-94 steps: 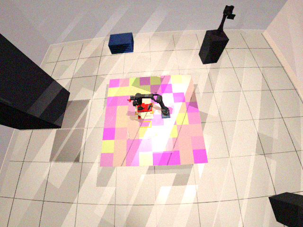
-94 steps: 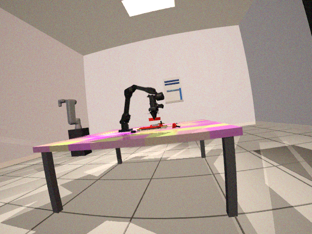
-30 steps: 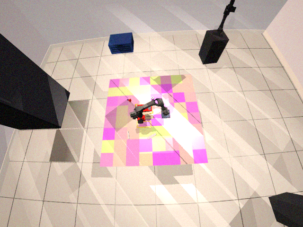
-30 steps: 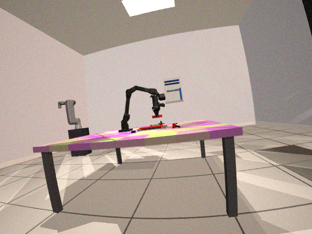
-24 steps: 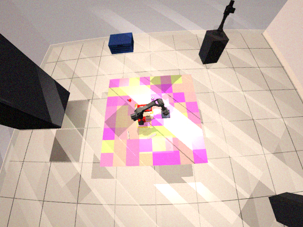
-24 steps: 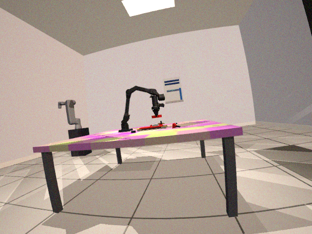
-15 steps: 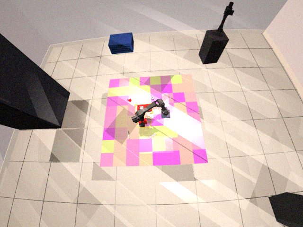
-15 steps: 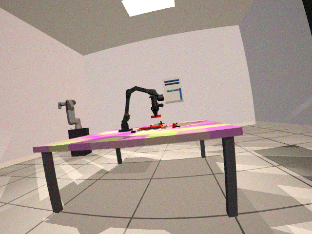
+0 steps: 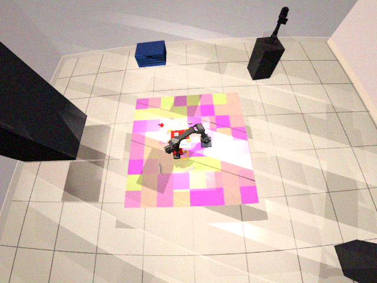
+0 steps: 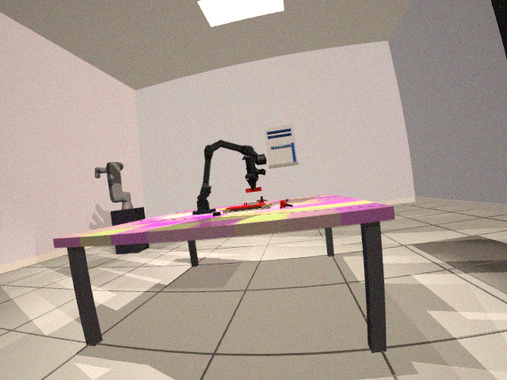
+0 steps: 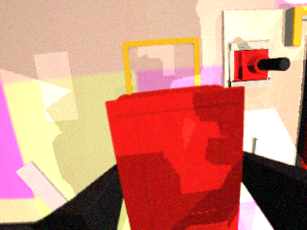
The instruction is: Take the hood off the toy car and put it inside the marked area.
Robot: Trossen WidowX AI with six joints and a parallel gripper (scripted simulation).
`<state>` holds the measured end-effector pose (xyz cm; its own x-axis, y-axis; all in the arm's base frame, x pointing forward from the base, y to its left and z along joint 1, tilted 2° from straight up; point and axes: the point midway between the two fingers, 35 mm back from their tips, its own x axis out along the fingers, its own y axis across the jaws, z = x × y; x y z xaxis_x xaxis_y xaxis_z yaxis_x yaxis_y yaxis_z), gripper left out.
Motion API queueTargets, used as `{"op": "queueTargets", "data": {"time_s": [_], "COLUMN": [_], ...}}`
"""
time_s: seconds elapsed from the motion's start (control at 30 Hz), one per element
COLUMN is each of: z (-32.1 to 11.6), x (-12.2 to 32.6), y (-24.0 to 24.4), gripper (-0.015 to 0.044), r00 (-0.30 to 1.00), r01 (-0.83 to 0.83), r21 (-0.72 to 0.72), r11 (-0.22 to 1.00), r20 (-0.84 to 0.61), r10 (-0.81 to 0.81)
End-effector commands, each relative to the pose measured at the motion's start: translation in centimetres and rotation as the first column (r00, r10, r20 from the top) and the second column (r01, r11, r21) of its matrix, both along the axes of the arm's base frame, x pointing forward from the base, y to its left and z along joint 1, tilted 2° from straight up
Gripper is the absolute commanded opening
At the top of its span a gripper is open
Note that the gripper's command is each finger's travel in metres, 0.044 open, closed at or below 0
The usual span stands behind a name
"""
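The hood, a flat red panel point(image 11: 177, 139) point(image 10: 248, 190), is held level in the air by my gripper point(image 11: 177, 163) point(image 10: 253, 188). The black fingers press on its two sides. The marked area, a yellow outline point(image 11: 160, 41) point(image 9: 187, 154), lies on the table; the hood hides its near side in the wrist view. In the exterior view the hood hangs clear above the table. The red toy car point(image 9: 183, 132) sits among yellow corner brackets behind the marked area, partly hidden by the arm; only a sliver shows at the wrist view's right edge.
A pale board with a red block point(image 11: 245, 64) and black peg lies right of the marked area in the wrist view. A yellow bracket point(image 11: 296, 29) stands beyond. A whitish bar point(image 9: 189, 170) point(image 11: 42, 184), a thin grey bar point(image 9: 159, 168) and a small red part point(image 9: 161, 124) lie around.
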<state>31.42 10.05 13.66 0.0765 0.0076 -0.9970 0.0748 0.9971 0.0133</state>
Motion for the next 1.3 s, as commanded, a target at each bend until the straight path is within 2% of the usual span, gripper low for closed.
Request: {"op": "queueTargets", "data": {"time_s": [0.0, 1.27], "z": [-0.5, -2.7], "x": [-0.1, 0.2], "y": [-0.1, 0.0], "gripper": [0.0000, 0.0000], "r00": [1.000, 1.000], "r01": [0.004, 0.004], "r21": [-0.006, -0.006], "r11": [1.000, 1.000], "r20": [-0.006, -0.006], "r10": [-0.004, -0.004]}}
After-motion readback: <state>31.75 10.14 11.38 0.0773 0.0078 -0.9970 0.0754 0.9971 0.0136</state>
